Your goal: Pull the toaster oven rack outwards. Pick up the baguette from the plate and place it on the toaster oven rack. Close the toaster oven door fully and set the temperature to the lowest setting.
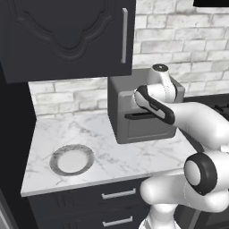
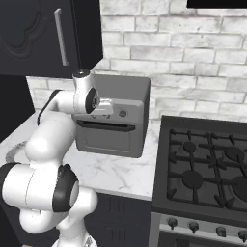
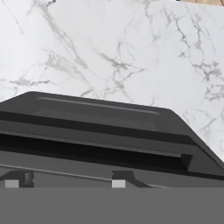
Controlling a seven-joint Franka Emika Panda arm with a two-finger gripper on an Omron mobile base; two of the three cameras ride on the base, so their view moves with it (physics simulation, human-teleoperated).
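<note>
My fingertips show as small pale tabs at the foot of the hand view, right below the door's dark bar handle; I cannot tell how wide they stand or whether they touch anything. The door is shut against the oven, which sits on the marble counter by the brick wall. My gripper is at the knob row. The plate lies bare near the counter's left front, well apart from the oven. A black stove stands just right of the counter.
</note>
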